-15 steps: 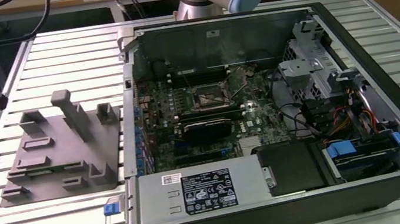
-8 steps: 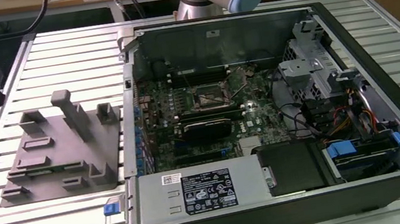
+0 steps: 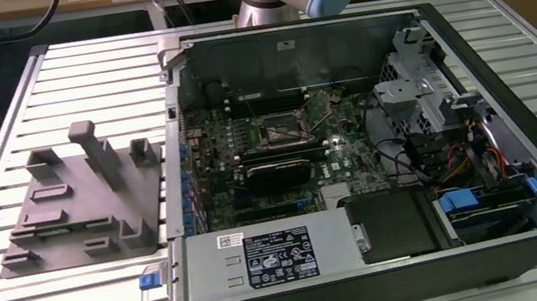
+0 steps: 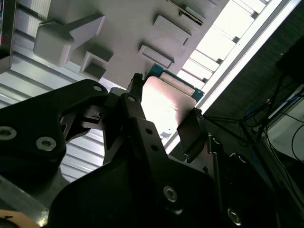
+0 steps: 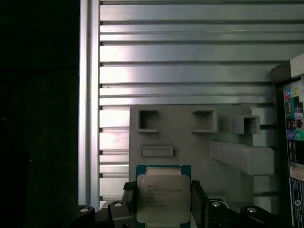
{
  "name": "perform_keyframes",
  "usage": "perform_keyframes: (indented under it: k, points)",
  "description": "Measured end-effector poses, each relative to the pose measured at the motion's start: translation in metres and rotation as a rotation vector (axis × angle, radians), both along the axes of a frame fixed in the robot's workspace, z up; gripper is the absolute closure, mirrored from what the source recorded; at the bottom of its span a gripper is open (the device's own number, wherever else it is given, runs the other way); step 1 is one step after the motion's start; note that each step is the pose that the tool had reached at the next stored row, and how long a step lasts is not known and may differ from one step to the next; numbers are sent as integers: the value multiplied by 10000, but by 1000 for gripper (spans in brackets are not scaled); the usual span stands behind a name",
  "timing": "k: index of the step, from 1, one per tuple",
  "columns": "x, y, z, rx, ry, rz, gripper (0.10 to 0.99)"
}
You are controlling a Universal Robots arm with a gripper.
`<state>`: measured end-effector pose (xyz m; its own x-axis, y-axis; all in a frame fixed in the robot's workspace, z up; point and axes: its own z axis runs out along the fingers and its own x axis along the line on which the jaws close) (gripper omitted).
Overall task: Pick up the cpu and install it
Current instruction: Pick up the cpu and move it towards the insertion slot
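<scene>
Over the grey fixture (image 5: 183, 142), the gripper (image 5: 163, 195) clamps the cpu (image 5: 161, 202): square, silver lid, green rim, with faint unreadable print.

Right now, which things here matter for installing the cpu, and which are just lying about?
For the job: cpu, gripped in the hand; motherboard socket in the open case.
Just lying about: grey fixture, power supply, drive cage, cables.
</scene>
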<state>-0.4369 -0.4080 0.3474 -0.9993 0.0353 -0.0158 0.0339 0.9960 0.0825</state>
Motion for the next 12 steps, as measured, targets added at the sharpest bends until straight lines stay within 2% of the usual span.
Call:
perform_keyframes:
  k: [12]
  points:
    - [0,0,167,1,-1,0,545]
